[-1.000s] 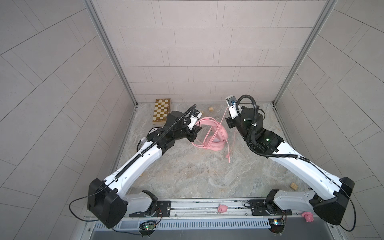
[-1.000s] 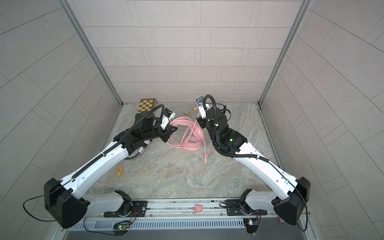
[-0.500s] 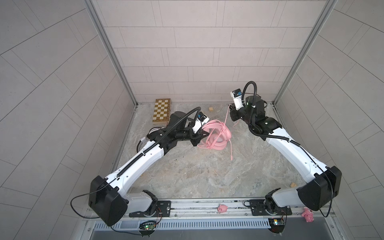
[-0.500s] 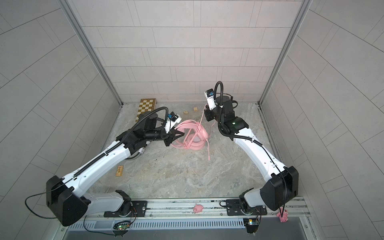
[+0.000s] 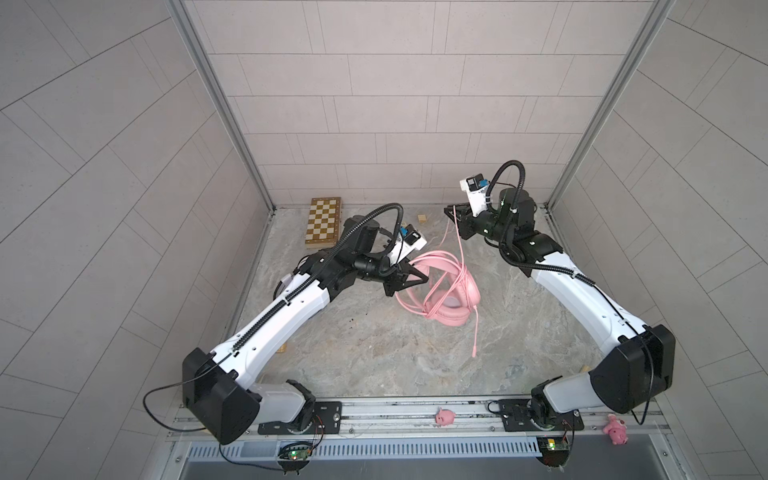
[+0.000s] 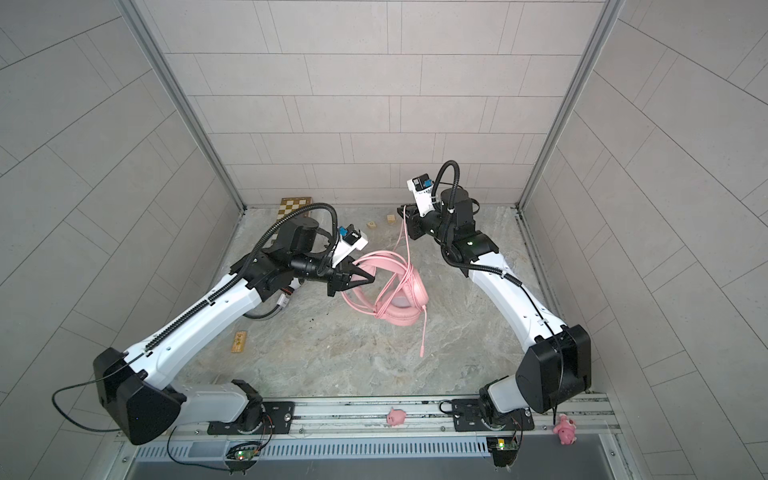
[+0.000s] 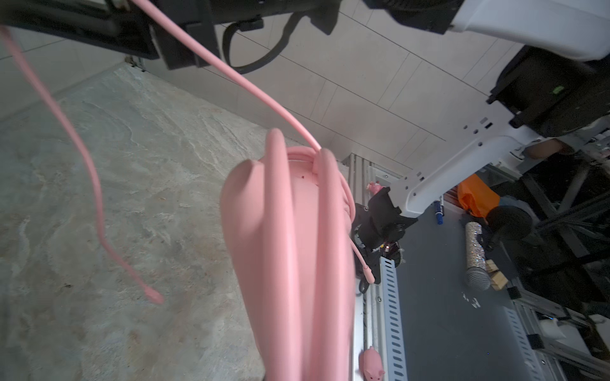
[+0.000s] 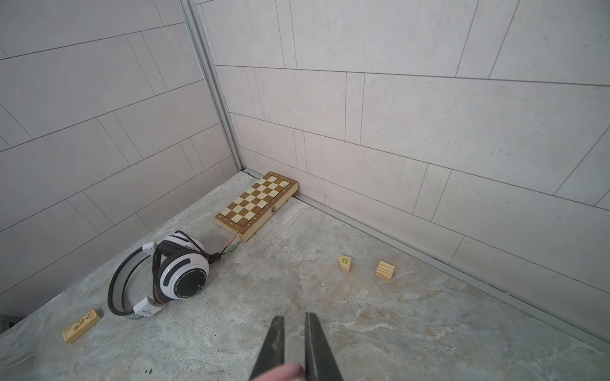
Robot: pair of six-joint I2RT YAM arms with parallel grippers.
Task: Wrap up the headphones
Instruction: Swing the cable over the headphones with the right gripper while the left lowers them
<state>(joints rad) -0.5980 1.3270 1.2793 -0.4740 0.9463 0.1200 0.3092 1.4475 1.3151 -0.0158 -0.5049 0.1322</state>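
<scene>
The pink headphones (image 5: 441, 296) (image 6: 392, 293) are in the middle of the stone table, with several turns of their pink cord (image 5: 460, 249) wound over the headband (image 7: 290, 264). My left gripper (image 5: 422, 277) (image 6: 372, 279) is shut on the headband; its fingers are hidden in the left wrist view. My right gripper (image 5: 449, 210) (image 6: 402, 209) (image 8: 293, 317) hangs near the back wall, shut on the cord deep between its fingers, the tips slightly apart. The cord's plug end (image 5: 473, 353) dangles free. The white headphones (image 8: 171, 273) lie at the left, with their black cord wound on.
A folded chessboard (image 5: 323, 222) (image 8: 257, 206) lies in the back left corner. Two small wooden blocks (image 8: 345, 263) (image 8: 385, 270) sit near the back wall, and a flat wooden piece (image 6: 240, 342) lies at the left. Pink pig toys (image 5: 444, 417) (image 5: 616, 430) rest on the front rail.
My left gripper has carried the headband rightward and nearer the front. My right arm has shifted a little, its gripper staying at the back with the cord still stretched up to it.
</scene>
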